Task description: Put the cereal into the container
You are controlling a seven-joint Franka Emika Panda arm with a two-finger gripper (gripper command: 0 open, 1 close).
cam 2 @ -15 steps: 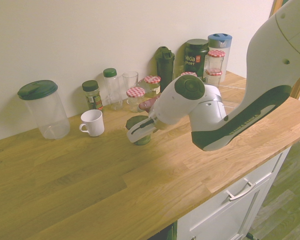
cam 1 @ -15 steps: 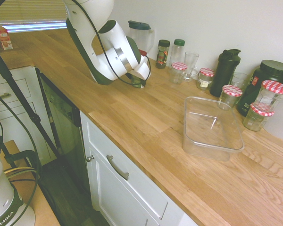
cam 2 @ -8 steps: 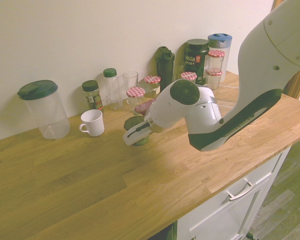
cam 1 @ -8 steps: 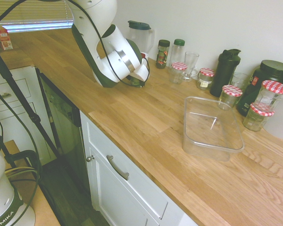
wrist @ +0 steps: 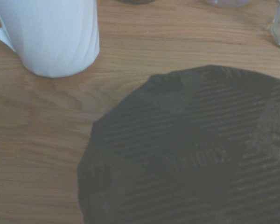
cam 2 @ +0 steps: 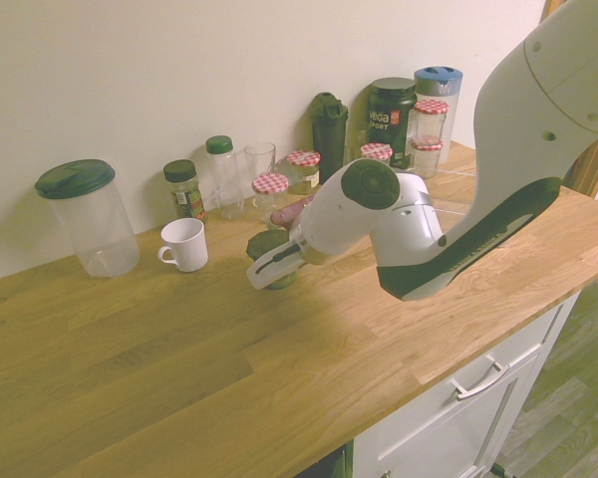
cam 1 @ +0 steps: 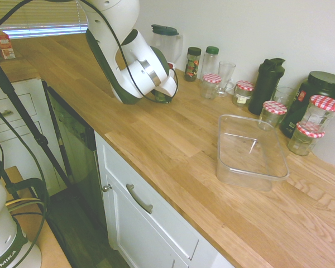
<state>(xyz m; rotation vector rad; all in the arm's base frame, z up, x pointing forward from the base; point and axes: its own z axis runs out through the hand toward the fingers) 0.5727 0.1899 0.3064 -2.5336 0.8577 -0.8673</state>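
The cereal (cam 2: 264, 244) is a dark green pack, standing on the wooden counter just right of a white mug. My gripper (cam 2: 272, 275) hangs right over it and hides most of it. From the other side only a dark green sliver of the cereal (cam 1: 163, 98) shows under the gripper (cam 1: 166, 95). In the wrist view the cereal's dark ridged surface (wrist: 191, 158) fills the lower right from very close. The container (cam 1: 219, 146), a clear shallow tub, lies apart to the right, with nothing in it.
A white mug (cam 2: 184, 244) stands close to the cereal. Along the wall are a clear pitcher (cam 2: 85, 219), spice bottles (cam 2: 184, 189), jars with red-checked lids (cam 1: 324, 109) and a black shaker (cam 1: 268, 84). A red-and-white carton (cam 1: 3, 46) sits far back.
The arm has shifted a little toward the mug and lowered the gripper closer over the cereal. In the last half second it has hardly moved.
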